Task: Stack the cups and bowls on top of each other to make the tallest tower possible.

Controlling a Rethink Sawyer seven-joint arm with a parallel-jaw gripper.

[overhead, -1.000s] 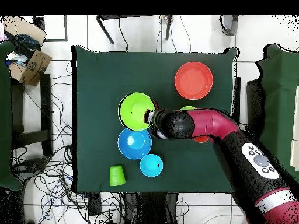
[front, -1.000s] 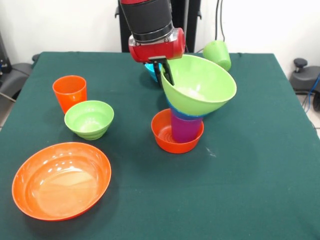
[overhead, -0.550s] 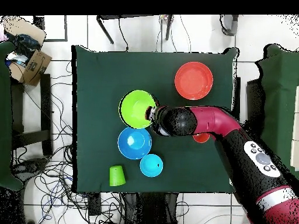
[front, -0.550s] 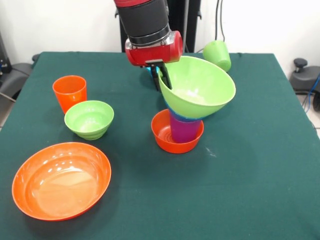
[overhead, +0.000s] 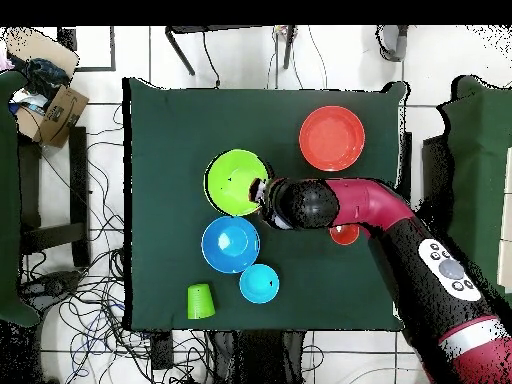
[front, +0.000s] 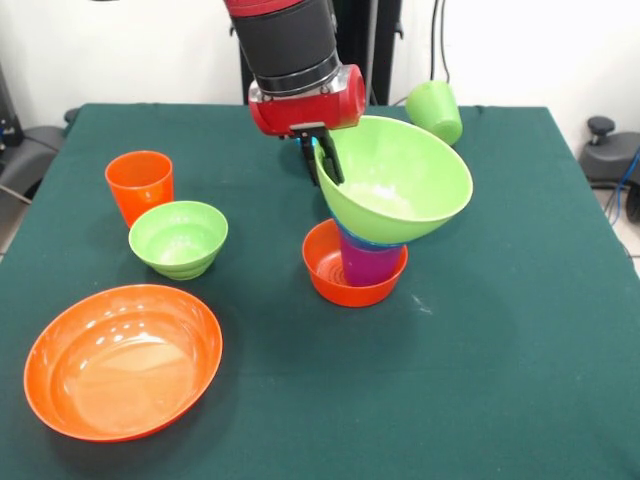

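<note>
since a second before, the arm had shifted a little sideways and the large lime green bowl (front: 398,185) had tipped back closer to level on the tower (front: 372,240). the gripper (front: 322,160) stood at the bowl's left rim, its dark jaws closed on the rim, one inside and one outside. the bowl still leaned, its mouth turned toward the right, resting on a dark blue layer above the purple cup (front: 368,262), which stood in a small orange bowl (front: 330,272) near the middle of the green table (front: 500,330). to the left stood the orange cup (front: 139,185), with a small lime green bowl (front: 179,238) just beside it on the near side, and the large orange bowl (front: 122,360) sat at the near left. the lime green cup (front: 436,108) lay tipped at the far right. from above, a large blue bowl (overhead: 231,245) and a smaller light blue bowl (overhead: 259,283) sat close together, apart from the tower.
</note>
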